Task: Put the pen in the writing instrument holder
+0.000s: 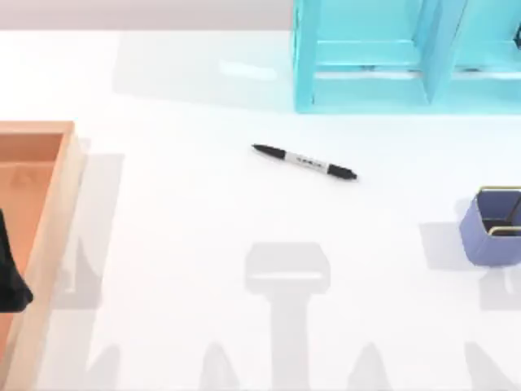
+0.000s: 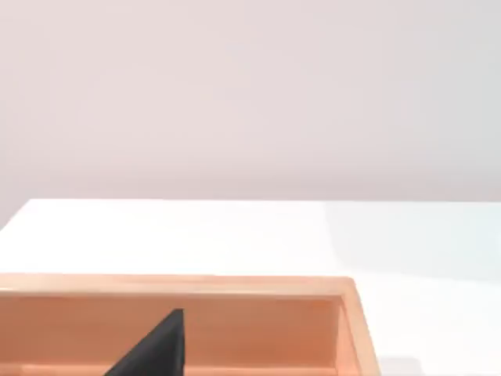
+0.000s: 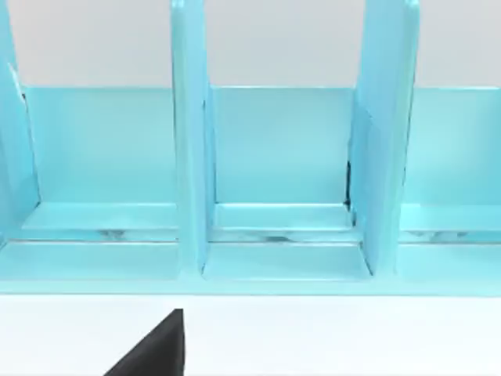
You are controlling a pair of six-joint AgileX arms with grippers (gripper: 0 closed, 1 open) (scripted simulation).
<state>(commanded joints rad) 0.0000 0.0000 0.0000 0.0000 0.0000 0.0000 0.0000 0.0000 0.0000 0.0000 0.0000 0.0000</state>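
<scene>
The pen [image 1: 305, 161] lies flat near the middle of the table, slanted, with its pointed black end to the left and its black cap to the right. The writing instrument holder [image 1: 480, 232], a small periwinkle box-cup with a gold rim, stands at the table's right edge, partly cut off by the view. My left gripper [image 1: 10, 273] is a black shape over the orange tray at the far left, far from the pen. In the right wrist view a black part of my right gripper [image 3: 156, 352] shows above the white table, facing the cyan shelf.
An orange-brown wooden tray [image 1: 57, 204] runs along the left side and also appears in the left wrist view [image 2: 235, 286]. A large cyan shelf unit [image 1: 305, 73] stands at the back right [image 3: 188, 157]. White table surrounds the pen.
</scene>
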